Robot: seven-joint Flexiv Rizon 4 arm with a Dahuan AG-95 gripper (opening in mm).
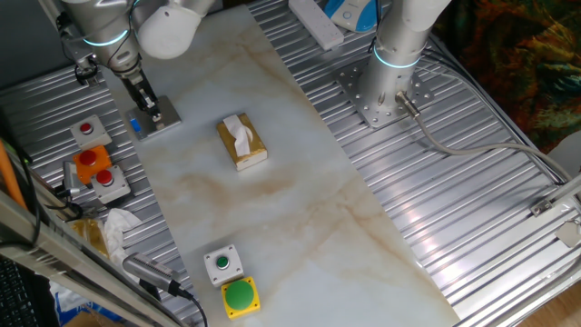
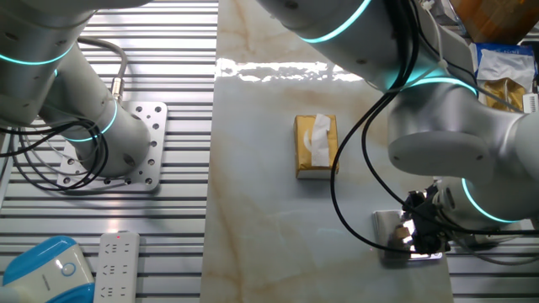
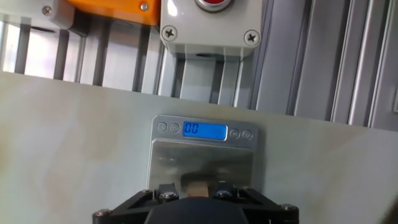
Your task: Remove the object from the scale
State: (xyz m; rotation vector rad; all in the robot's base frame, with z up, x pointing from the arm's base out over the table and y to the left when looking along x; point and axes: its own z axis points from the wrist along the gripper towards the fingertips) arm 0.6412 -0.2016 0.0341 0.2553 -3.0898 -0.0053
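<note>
The scale (image 3: 202, 158) is a flat grey square platform with a lit blue display reading 0.0 on its far edge. It lies on the pale board near the ribbed metal table. In one fixed view the scale (image 1: 159, 116) sits at the far left, and in the other fixed view (image 2: 402, 237) at the lower right. The object, a tiny tan block (image 3: 198, 185), sits between my two black fingers (image 3: 165, 190) over the near part of the platform. My gripper (image 3: 194, 188) is shut on it. From the fixed cameras, my gripper (image 1: 145, 100) (image 2: 421, 227) hides the block.
A gold-brown tissue box (image 1: 242, 143) (image 2: 316, 146) stands mid-board. Grey boxes with red buttons (image 1: 107, 179) (image 3: 208, 25) and an orange part (image 1: 88, 162) lie just beyond the scale. Green button boxes (image 1: 240, 296) sit near the front. A second arm's base (image 1: 381, 91) stands opposite.
</note>
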